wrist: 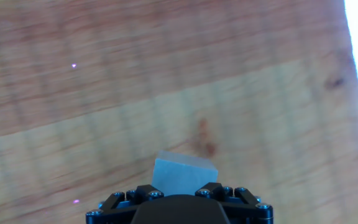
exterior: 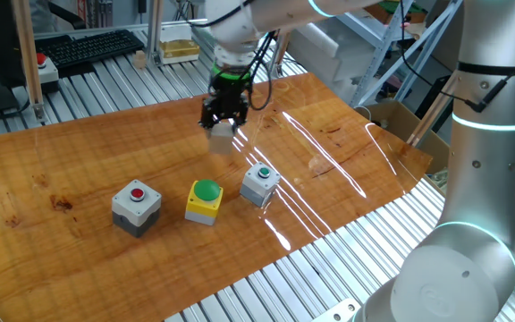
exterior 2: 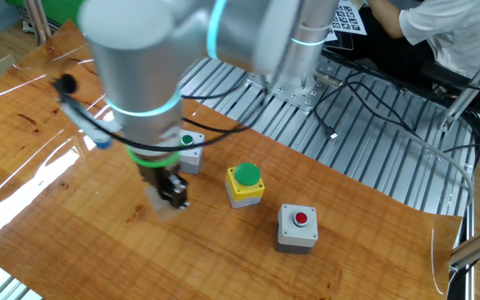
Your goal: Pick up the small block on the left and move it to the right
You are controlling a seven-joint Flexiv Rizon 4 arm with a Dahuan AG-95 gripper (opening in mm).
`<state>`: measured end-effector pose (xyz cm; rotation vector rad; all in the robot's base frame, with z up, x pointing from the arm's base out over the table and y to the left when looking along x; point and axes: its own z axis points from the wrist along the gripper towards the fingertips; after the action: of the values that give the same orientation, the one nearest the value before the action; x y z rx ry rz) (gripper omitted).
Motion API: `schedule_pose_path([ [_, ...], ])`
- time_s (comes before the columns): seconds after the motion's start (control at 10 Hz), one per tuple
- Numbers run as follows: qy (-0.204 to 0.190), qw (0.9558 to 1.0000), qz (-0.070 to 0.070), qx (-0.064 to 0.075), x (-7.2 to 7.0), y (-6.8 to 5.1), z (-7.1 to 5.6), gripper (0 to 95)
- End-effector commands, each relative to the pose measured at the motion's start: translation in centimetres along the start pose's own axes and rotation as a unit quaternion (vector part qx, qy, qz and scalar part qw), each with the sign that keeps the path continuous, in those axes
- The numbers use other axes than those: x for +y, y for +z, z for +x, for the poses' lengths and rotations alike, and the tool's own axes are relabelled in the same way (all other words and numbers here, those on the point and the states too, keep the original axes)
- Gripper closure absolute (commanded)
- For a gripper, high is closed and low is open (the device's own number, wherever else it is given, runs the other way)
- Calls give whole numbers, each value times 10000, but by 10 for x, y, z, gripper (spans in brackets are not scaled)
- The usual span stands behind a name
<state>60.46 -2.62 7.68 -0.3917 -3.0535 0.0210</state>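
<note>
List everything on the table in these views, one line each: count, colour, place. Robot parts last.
small block: one, pale, held between the gripper fingers above the table
grey box with red button: one, at one end of the button-box row
yellow box with green dome button: one, middle of the row
grey box with green button: one, other end, nearest the gripper
table: one, brown wood-grain top under a clear glossy sheet
arm: one, silver-grey with glowing teal rings
gripper: one, black, shut on the small block
</note>
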Motion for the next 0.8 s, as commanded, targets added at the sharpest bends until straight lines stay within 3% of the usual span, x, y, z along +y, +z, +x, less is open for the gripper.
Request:
schedule_pose_path([
  [0.1,62,10000,-21,-17,18,3,13,950],
  [0.2,62,10000,-21,-17,18,3,13,950],
  [0.4,-95,9999,-68,-15,41,6,22,950],
  [0.8,-203,9996,-176,22,47,12,22,950],
])
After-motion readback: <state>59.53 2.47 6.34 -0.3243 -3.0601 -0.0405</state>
